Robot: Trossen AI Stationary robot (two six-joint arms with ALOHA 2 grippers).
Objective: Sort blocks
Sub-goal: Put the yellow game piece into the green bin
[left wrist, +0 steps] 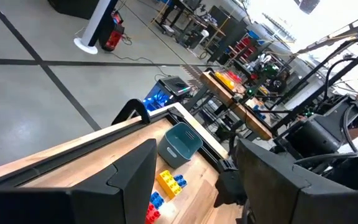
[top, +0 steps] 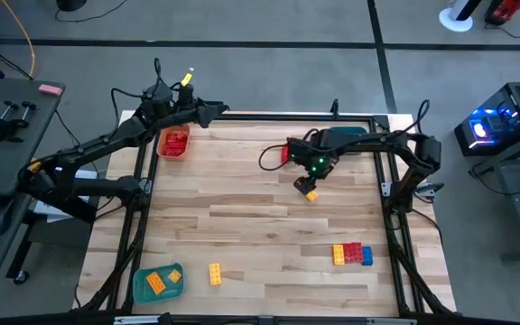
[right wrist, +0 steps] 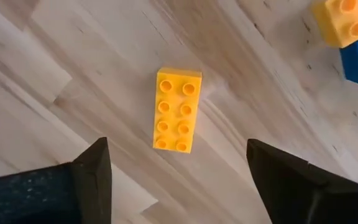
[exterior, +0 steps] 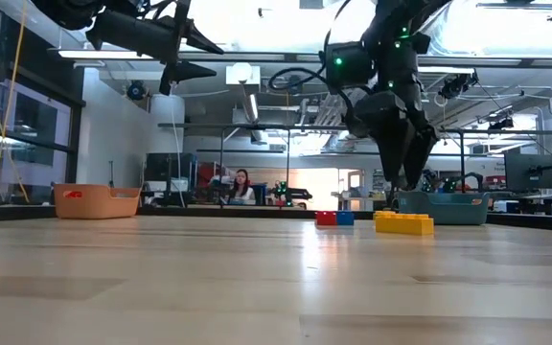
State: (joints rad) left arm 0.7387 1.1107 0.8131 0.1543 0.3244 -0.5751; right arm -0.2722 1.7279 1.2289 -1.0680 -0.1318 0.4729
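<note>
Right wrist view: the right gripper is hanging with its fingers spread wide and holding nothing; a yellow brick is lying studs-up on the wooden table directly below, between the two fingers and touching neither.
High view: the right gripper is hovering over that brick near the table's middle, with a teal bin just behind it.
Other bricks: a red, yellow and blue cluster is sitting well away from the right gripper; one loose yellow brick is lying farther off, beside a teal tray holding yellow pieces.
Left gripper: the left gripper is waiting partly open and empty, just beside an orange tray of red pieces.
Risk: the fingers are straddling the brick's long side; if the wrist is drifting during descent, one finger could be landing on the studs and tipping or skidding the brick.
</note>
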